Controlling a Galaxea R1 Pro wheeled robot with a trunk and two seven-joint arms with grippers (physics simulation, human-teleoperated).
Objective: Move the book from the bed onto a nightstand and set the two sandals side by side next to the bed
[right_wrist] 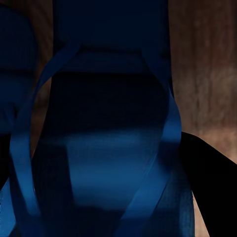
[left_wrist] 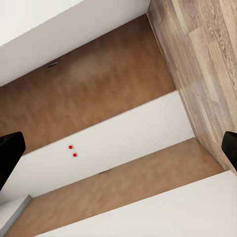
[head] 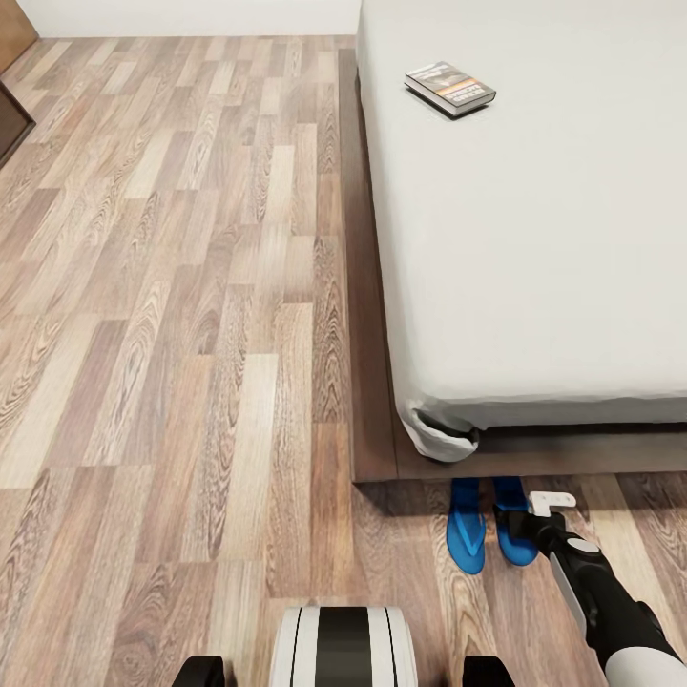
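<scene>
We see the bed [head: 534,239] carrying the book [head: 449,88] near its far edge; the floor [head: 172,334] bears two sandals [head: 467,525] side by side at its foot.

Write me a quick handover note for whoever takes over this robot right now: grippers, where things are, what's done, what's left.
Right gripper: low over the right sandal, jaw state unclear.
Left gripper: open, empty.
Both sandals lie side by side on the floor by the bed, left sandal beside the right one.
Book lies on the mattress.
Left: check the sandals, then move the book to a nightstand.
</scene>
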